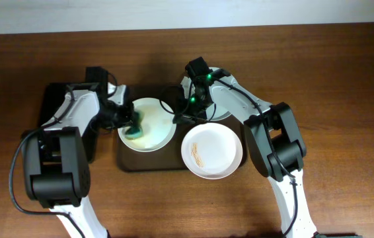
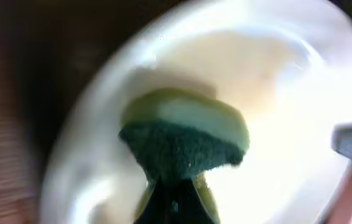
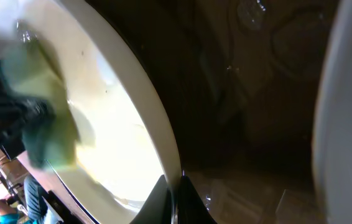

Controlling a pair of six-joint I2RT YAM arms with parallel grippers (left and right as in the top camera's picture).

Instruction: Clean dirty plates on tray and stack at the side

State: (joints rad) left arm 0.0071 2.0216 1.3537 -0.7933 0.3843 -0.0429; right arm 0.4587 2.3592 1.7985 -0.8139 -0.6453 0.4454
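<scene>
A white plate (image 1: 149, 125) lies tilted at the left of the dark-brown tray (image 1: 126, 162). My left gripper (image 1: 133, 123) is shut on a green and yellow sponge (image 2: 185, 134) and presses it on that plate's face (image 2: 288, 106). My right gripper (image 1: 177, 118) is shut on the right rim of the same plate (image 3: 157, 134). A second plate (image 1: 211, 151) with a yellowish-brown smear sits at the front right of the tray. A third plate (image 1: 223, 112) is mostly hidden under my right arm.
A smaller black tray (image 1: 55, 99) lies at the left under my left arm. The brown wooden table (image 1: 345, 79) stretches to the right and front.
</scene>
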